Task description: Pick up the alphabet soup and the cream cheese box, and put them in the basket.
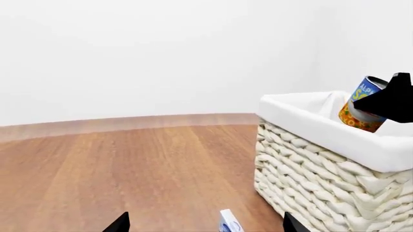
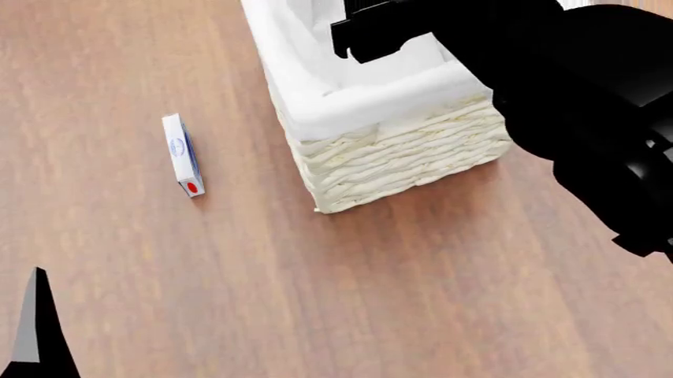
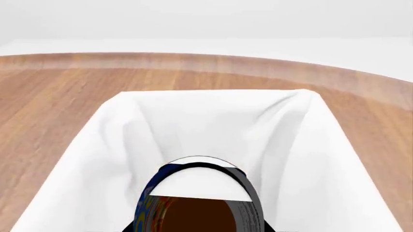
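Observation:
The alphabet soup [image 1: 360,107], a blue and yellow-orange can, hangs tilted just above the open top of the basket [image 1: 310,179], held in my shut right gripper [image 1: 389,99]. In the right wrist view the can [image 3: 193,203] fills the space between the jaws, over the basket's white lining [image 3: 193,121]. In the head view my right arm [image 2: 568,87] covers the can above the basket [image 2: 399,150]. The cream cheese box [image 2: 182,155] lies on the floor left of the basket. My left gripper [image 1: 206,227] is open and empty, with the box [image 1: 228,223] between and beyond its fingertips.
The wooden floor [image 2: 347,291] spreads around the basket on all sides. A white wall [image 1: 161,53] stands behind it. One finger of my left gripper [image 2: 34,339] shows at the lower left of the head view.

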You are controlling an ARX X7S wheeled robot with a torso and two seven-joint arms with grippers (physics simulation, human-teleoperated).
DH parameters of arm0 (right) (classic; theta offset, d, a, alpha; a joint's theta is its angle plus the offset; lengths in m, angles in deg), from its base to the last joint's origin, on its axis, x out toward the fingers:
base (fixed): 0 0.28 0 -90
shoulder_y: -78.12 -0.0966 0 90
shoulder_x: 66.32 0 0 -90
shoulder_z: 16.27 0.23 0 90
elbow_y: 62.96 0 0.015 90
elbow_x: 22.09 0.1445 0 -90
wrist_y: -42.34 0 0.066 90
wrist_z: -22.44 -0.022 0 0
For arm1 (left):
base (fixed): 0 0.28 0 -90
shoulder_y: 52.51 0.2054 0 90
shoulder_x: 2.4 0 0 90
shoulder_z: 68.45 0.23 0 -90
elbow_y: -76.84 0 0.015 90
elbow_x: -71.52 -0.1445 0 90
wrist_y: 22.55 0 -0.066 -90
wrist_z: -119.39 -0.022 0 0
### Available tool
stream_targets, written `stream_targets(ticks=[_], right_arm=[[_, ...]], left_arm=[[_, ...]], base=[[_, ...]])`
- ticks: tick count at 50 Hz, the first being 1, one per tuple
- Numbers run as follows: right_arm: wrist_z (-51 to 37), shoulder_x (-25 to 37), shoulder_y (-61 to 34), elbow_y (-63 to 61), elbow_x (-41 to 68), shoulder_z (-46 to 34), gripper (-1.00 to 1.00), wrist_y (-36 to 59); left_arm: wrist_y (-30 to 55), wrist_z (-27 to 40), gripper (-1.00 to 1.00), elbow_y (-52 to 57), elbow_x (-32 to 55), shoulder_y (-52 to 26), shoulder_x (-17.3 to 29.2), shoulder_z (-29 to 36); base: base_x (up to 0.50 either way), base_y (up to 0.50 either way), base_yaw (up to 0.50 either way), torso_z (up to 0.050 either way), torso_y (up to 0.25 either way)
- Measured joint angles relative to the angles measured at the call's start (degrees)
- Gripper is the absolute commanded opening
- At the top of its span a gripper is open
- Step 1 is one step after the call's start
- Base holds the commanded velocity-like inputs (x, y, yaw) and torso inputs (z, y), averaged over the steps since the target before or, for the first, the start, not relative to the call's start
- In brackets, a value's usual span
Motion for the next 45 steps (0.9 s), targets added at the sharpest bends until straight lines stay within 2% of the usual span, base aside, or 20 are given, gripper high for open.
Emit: stream_targets(ticks=[4, 5, 31, 45], right_arm=[[-0.1, 0.0, 0.2, 0.0, -0.1, -0.1, -1.00, -0.1], [-0.1, 0.0, 0.2, 0.1, -0.2, -0.1, 1.00, -0.1], [-0.2, 0.3, -0.4, -0.8, -3.1, 0.2, 1.00, 0.4], [-4.8, 3.9, -0.8, -11.2, -5.2, -0.4, 1.00, 0.9]], left_arm=[[-0.1, 0.0, 1.00, 0.0, 0.0, 0.1, 0.1, 0.0], [-0.1, 0.1, 1.00, 0.0, 0.0, 0.1, 0.1, 0.0], [-0.3, 0.4, 1.00, 0.1, 0.1, 0.3, 0.3, 0.3], [-0.2, 0.5, 1.00, 0.3, -0.1, 0.2, 0.4, 0.8]], base=[[0.00, 0.00, 0.00, 0.000, 0.000], [0.00, 0.00, 0.00, 0.000, 0.000], [0.00, 0.00, 0.00, 0.000, 0.000], [0.00, 0.00, 0.00, 0.000, 0.000]])
